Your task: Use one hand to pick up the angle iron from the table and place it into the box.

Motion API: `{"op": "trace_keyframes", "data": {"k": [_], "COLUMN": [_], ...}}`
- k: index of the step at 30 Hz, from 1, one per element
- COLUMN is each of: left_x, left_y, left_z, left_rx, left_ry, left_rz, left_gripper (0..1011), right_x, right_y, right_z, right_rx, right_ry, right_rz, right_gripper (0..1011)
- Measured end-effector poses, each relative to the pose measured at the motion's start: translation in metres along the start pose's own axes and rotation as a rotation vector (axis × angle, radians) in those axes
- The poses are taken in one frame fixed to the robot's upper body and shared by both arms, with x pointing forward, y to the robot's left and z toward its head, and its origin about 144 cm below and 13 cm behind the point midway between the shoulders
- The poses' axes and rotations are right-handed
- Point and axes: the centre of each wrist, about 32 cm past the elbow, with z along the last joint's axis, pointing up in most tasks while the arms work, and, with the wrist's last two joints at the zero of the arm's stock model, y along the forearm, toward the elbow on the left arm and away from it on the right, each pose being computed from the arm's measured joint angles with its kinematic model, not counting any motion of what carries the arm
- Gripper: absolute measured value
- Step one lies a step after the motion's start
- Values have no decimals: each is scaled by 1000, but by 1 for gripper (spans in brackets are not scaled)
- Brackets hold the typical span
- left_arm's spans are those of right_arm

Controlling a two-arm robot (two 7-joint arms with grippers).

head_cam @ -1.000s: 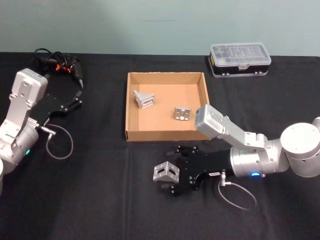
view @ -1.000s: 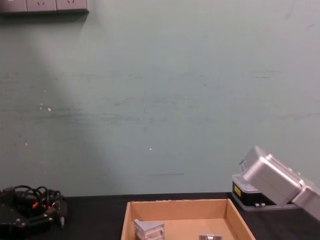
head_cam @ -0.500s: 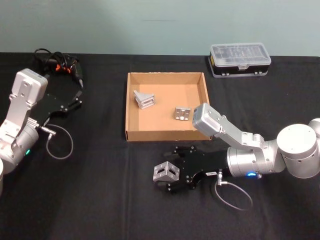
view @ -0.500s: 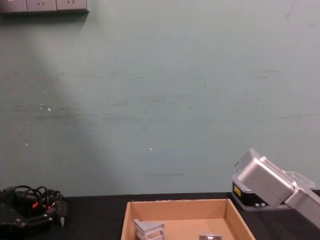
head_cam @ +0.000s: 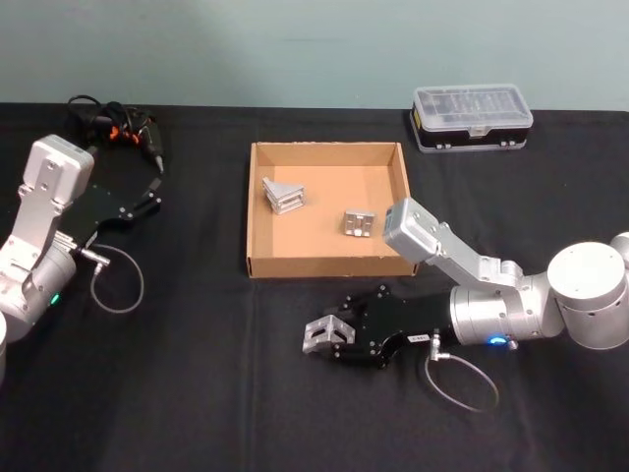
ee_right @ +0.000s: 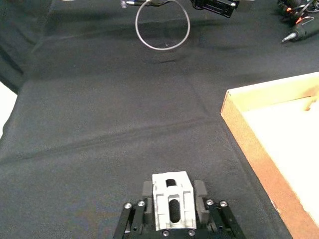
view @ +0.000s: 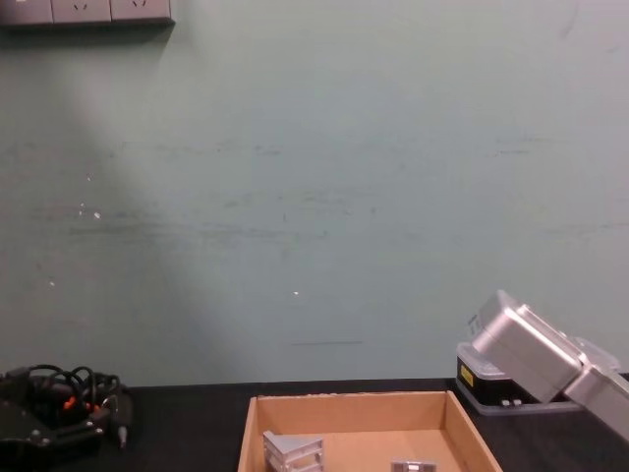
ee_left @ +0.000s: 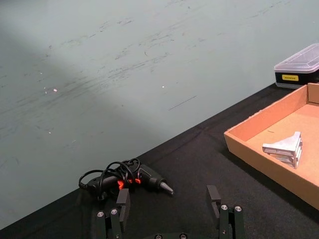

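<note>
One silver angle iron (head_cam: 322, 333) lies on the black table (head_cam: 197, 393) just in front of the tan box (head_cam: 324, 265). My right gripper (head_cam: 341, 340) is closing on it, and in the right wrist view the piece (ee_right: 172, 205) sits between the black fingers (ee_right: 130, 219). Two more angle irons (head_cam: 283, 195) (head_cam: 359, 223) rest inside the box. In the chest view the box (view: 349, 403) and the right arm's silver housing (view: 526, 344) show. My left gripper (head_cam: 147, 202) is parked at the far left, its fingers (ee_left: 122, 201) apart and holding nothing.
A black case with a clear lid (head_cam: 472, 116) stands behind the box to the right. A corded hot glue gun lies at the back left. Cable loops hang by each wrist (head_cam: 116, 278) (head_cam: 462, 379).
The right gripper's fingers are closing on the angle iron, which has shifted slightly toward the box. The left arm has not moved.
</note>
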Motion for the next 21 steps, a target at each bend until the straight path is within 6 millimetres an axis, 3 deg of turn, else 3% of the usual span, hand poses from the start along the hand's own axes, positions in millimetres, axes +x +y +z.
{"op": "trace_keyframes", "data": {"k": [3, 16, 21], "left_x": [0, 0, 0], "left_y": [0, 0, 0], "left_z": [0, 0, 0], "left_rx": [0, 0, 0], "left_ry": [0, 0, 0], "left_rz": [0, 0, 0], "left_gripper": [1000, 1000, 1000], "right_x": [1, 1, 3], "right_y": [-1, -3, -8], "right_z": [-1, -1, 11], "right_rx": [0, 4, 45], "right_ry": [3, 9, -6], "right_rz": [-1, -7, -28], "right_gripper": [451, 450, 450]}}
